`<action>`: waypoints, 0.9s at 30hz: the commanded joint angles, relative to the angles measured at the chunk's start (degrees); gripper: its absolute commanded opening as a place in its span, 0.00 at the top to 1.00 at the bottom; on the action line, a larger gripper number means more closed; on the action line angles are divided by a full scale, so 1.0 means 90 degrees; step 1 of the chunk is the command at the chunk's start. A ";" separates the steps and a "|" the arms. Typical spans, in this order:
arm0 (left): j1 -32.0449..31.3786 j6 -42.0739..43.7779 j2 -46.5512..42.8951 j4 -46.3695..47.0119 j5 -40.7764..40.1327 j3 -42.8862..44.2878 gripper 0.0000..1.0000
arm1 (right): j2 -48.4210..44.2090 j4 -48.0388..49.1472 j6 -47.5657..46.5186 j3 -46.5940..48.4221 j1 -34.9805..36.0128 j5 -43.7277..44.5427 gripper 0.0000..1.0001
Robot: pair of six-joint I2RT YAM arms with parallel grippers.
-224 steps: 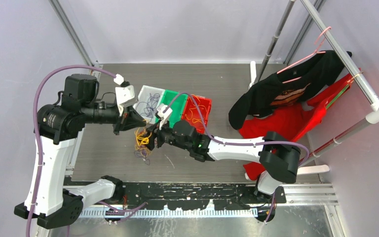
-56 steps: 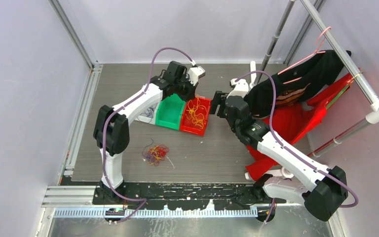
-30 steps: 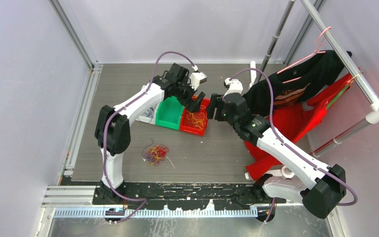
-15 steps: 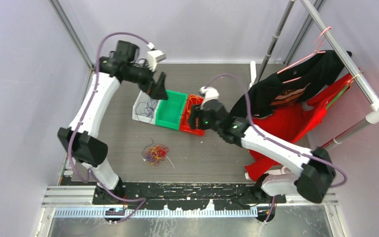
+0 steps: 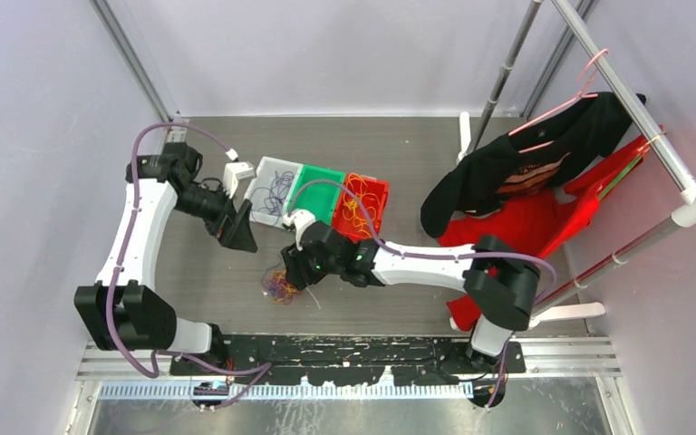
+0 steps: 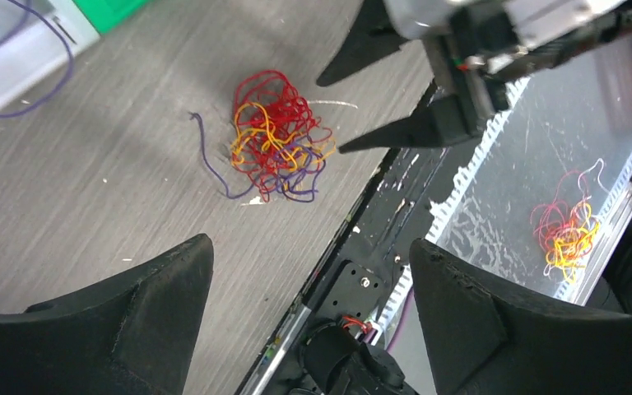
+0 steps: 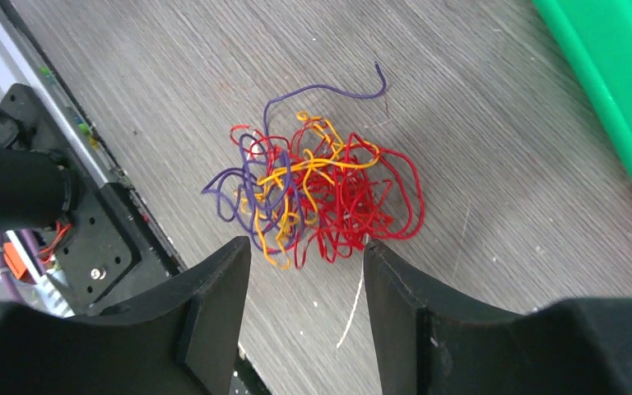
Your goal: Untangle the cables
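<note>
The cables (image 5: 279,285) are a small tangle of red, orange-yellow and purple strands lying on the grey table near its front edge. In the right wrist view the tangle (image 7: 321,193) lies just beyond my right gripper (image 7: 307,247), which is open and holds nothing. Seen from above, the right gripper (image 5: 294,272) hovers right over the tangle. My left gripper (image 5: 236,237) hangs to the tangle's upper left, wide open and empty. Its wrist view shows the tangle (image 6: 276,136) ahead of the left gripper (image 6: 311,247), with the right gripper's fingertips (image 6: 395,136) beside it.
Three bins stand in a row behind the tangle: white (image 5: 261,195) with purple strands, green (image 5: 315,195), and red (image 5: 373,204) with orange strands. Black and red shirts (image 5: 526,181) hang on a rack at right. Another small red-yellow tangle (image 6: 564,230) lies on the metal ledge below the table.
The right arm has swung from the red bin down to the tangle, its jaws narrowing. The left arm has moved from the bins to the left and then down toward the tangle.
</note>
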 commanded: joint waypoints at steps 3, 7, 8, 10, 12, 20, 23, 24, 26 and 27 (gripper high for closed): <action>-0.0013 0.1306 -0.0200 0.0216 0.0388 -0.0856 0.12 | 0.0722 0.0262 0.0065 0.0512 0.0061 0.0006 0.47; -0.0160 0.1667 0.0014 0.0455 0.0269 -0.1375 0.19 | 0.0853 0.0512 0.0268 0.0373 0.0053 0.0072 0.59; -0.0246 0.1700 0.0056 0.0555 0.0223 -0.1591 0.21 | 0.0840 0.0619 0.0312 0.0300 0.0051 0.0100 0.63; -0.0527 0.1682 0.0082 0.0859 0.0026 -0.1861 0.24 | 0.0784 0.0818 0.0389 0.0137 0.0034 0.0109 0.69; -0.0891 0.1485 0.0031 0.1380 -0.0299 -0.2259 0.27 | 0.0694 0.1034 0.0500 -0.0044 0.0008 0.0108 0.76; -0.1852 0.0717 0.0145 0.2818 -0.0816 -0.2887 0.48 | 0.0403 0.1418 0.0773 -0.0499 -0.0069 0.0130 0.95; -0.1913 0.0652 0.0266 0.3035 -0.0819 -0.3032 0.55 | 0.0195 0.1595 0.0922 -0.0744 -0.0127 0.0095 0.96; -0.1939 0.0579 0.0292 0.3180 -0.0850 -0.3100 0.57 | 0.0121 0.1685 0.0974 -0.0816 -0.0136 0.0074 0.96; -0.1949 0.0422 0.0306 0.3523 -0.0893 -0.3241 0.63 | 0.0017 0.1828 0.1067 -0.0951 -0.0160 0.0002 0.96; -0.1953 0.0345 0.0295 0.3649 -0.0881 -0.3283 0.66 | -0.0024 0.1859 0.1109 -0.0987 -0.0178 -0.0020 0.96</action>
